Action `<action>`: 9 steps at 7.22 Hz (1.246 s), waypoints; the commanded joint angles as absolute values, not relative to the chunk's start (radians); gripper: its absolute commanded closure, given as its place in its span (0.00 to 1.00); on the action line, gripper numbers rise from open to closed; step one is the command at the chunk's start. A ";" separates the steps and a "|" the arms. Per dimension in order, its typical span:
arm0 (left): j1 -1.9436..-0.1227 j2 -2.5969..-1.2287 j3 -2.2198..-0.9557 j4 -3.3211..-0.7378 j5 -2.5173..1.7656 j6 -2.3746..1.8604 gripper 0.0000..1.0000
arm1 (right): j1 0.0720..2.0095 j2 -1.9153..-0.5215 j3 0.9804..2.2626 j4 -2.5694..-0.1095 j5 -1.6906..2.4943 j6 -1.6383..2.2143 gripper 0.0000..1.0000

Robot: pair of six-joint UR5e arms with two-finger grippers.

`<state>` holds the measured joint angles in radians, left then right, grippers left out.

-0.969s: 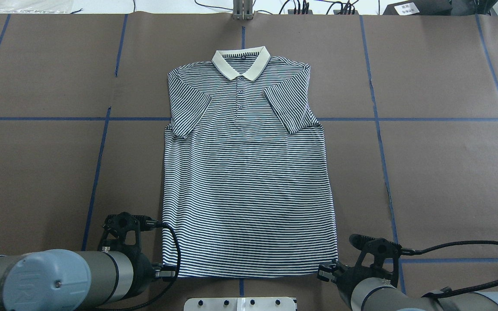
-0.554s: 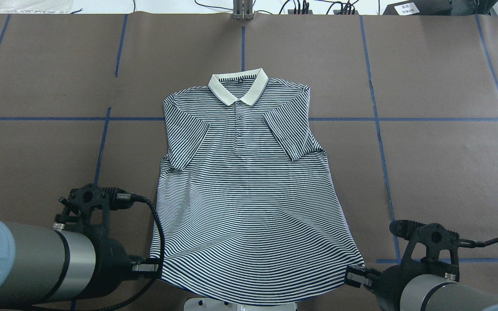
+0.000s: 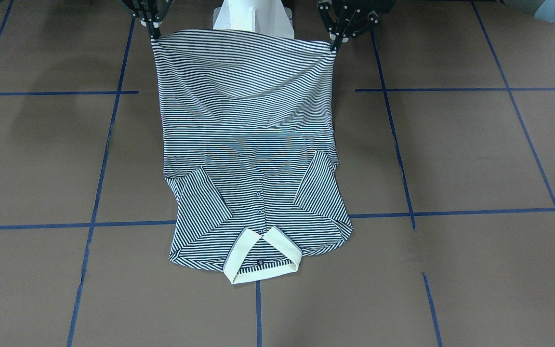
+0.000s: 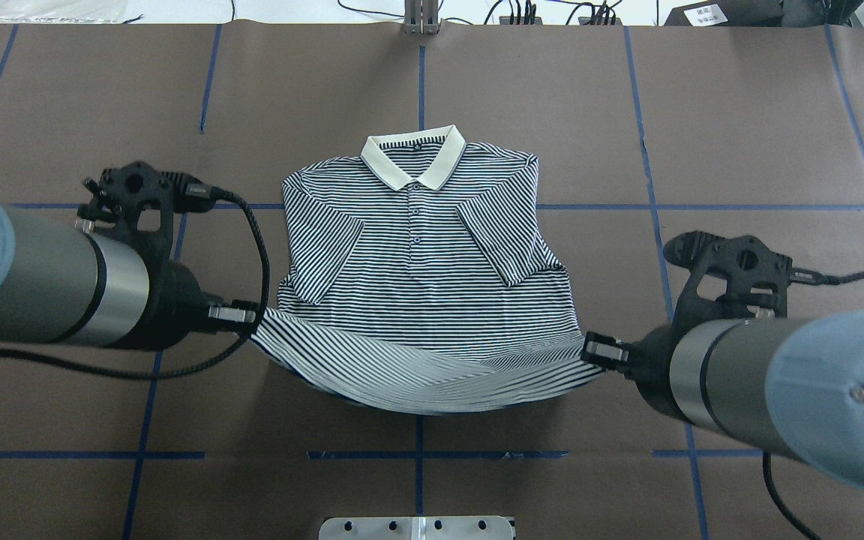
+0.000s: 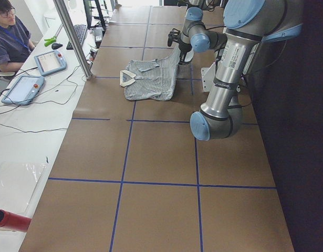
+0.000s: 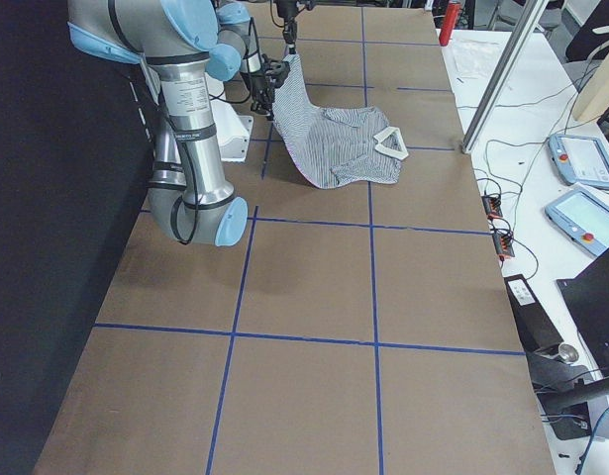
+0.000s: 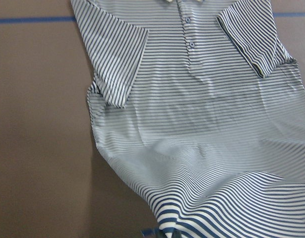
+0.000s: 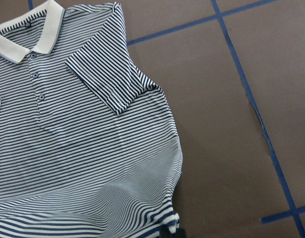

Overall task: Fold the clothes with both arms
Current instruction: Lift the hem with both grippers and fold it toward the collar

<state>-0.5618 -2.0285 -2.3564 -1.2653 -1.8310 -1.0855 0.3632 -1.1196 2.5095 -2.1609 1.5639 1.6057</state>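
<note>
The striped polo shirt (image 4: 417, 255) lies face up on the brown table, its cream collar (image 4: 413, 157) at the far end and both sleeves folded onto the chest. The hem is lifted off the table and sags in the middle between the two arms. My left gripper (image 4: 252, 315) is shut on the hem's left corner. My right gripper (image 4: 591, 350) is shut on the right corner. In the front-facing view the hem (image 3: 244, 38) stretches level between the left gripper (image 3: 335, 42) and the right gripper (image 3: 154, 33). Each wrist view looks down over the shirt (image 7: 192, 124) (image 8: 83, 129).
Blue tape lines (image 4: 657, 225) grid the brown table cover. The white pedestal base (image 4: 417, 527) sits at the near edge behind the hem. A metal post (image 4: 421, 19) and cables stand at the far edge. A person (image 5: 6, 37) sits by tablets at a side bench.
Both grippers first drew the shirt toward the robot by its hem corners. They have since risen and moved forward toward the collar, lifting the lower half off the table.
</note>
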 commanded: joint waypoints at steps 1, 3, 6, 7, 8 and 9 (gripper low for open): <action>-0.714 -2.095 -2.165 -1.329 -1.848 -0.967 1.00 | 0.578 -1.062 2.304 -2.050 1.649 1.493 1.00; -0.793 -2.134 -1.960 -1.495 -1.847 -0.915 1.00 | 0.685 -1.034 2.025 -1.773 1.676 1.424 1.00; -0.824 -2.221 -1.577 -1.830 -1.841 -0.908 1.00 | 0.739 -0.849 1.493 -1.457 1.672 1.416 1.00; -0.827 -2.262 -1.443 -1.907 -1.839 -0.907 1.00 | 0.747 -0.801 1.324 -1.324 1.667 1.414 1.00; -0.825 -2.275 -1.358 -1.966 -1.835 -0.908 1.00 | 0.749 -0.781 1.239 -1.266 1.664 1.414 1.00; -0.822 -2.276 -1.317 -1.986 -1.806 -0.907 1.00 | 0.749 -0.782 1.227 -1.258 1.664 1.392 1.00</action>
